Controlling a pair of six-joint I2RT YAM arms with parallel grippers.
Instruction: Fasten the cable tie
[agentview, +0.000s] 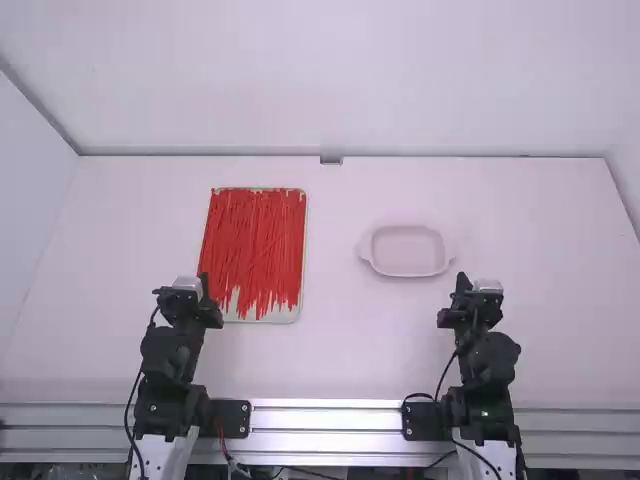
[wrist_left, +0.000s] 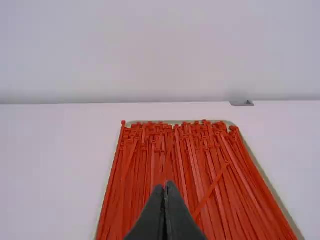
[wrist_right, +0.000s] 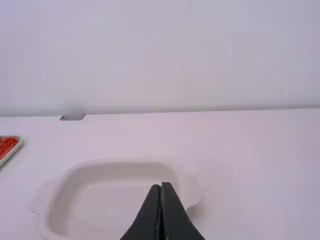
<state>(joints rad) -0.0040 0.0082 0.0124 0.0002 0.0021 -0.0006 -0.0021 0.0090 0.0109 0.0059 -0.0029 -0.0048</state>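
Dozens of red cable ties (agentview: 254, 250) lie side by side on a pale tray (agentview: 290, 318) left of the table's middle; in the left wrist view the cable ties (wrist_left: 190, 170) spread out ahead of my fingers. My left gripper (agentview: 203, 287) is shut with nothing in it and hovers at the tray's near left corner, and its tips (wrist_left: 165, 187) meet over the ties. My right gripper (agentview: 461, 285) is shut and holds nothing, just short of the white dish (agentview: 405, 251); its tips (wrist_right: 161, 187) point at the dish (wrist_right: 100, 192).
The white two-handled dish holds nothing and sits right of the tray. A small grey bracket (agentview: 331, 159) is fixed at the table's far edge. White walls close in the back and sides. Bare tabletop lies around both arms.
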